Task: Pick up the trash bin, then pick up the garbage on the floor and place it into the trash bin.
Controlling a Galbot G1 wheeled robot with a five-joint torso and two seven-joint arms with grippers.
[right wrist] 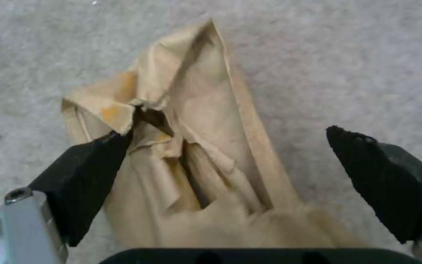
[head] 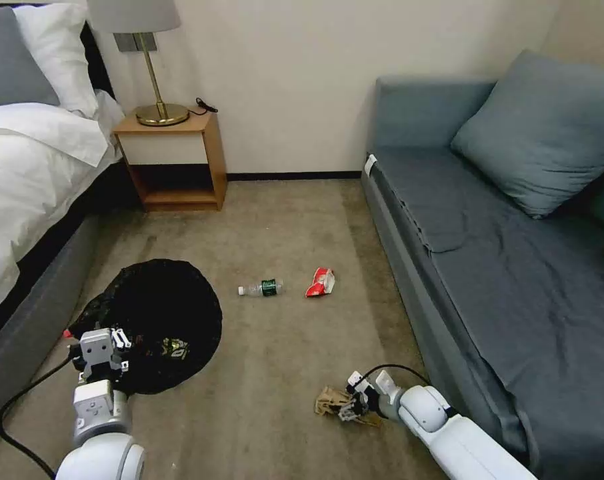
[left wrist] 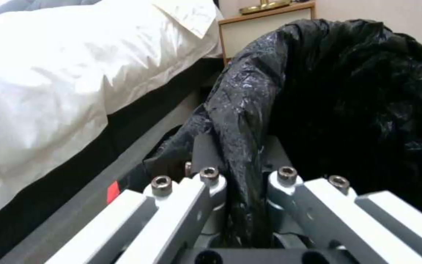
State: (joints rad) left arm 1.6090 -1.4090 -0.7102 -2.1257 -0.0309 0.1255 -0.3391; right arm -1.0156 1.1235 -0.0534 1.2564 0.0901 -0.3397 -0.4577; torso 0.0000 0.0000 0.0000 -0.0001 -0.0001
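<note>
On the floor, right end effector open around paper bag; left end effector clamping trash bin; bottle, wrapper beyond.

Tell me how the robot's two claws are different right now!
The left claw is squeezed shut on the black-lined rim of the trash bin, while the right claw is wide open. The left claw is by the bed, and the right claw is down at the carpet near the sofa, with the crumpled brown paper bag between its fingers. Both are busy with the clean-up.
</note>
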